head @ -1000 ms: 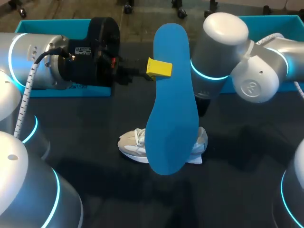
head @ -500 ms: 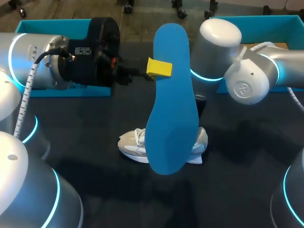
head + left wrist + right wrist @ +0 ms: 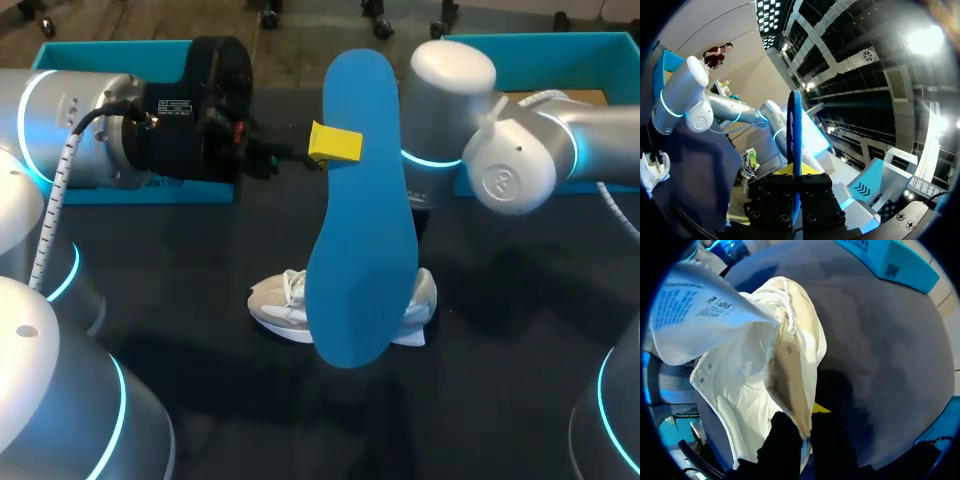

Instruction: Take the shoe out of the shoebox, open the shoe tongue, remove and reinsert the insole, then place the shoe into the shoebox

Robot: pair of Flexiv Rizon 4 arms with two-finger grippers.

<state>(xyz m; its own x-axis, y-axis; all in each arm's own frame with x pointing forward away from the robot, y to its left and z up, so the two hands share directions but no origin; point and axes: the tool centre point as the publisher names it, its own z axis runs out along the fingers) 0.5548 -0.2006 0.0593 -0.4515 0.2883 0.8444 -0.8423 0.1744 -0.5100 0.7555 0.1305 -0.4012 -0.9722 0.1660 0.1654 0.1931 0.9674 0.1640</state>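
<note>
Holding insole [image 3: 360, 240] clamped edge-on in left gripper [image 3: 796, 182], likely light, bendy, best pinched mid-edge; pinching soft shoe [image 3: 750, 385] collar in right gripper [image 3: 805, 432], prone to sagging.

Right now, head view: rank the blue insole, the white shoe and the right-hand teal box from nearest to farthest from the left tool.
1. blue insole: clamped in the left tool.
2. white shoe: on the table, below the tool.
3. right-hand teal box: at the far right back edge.
</note>
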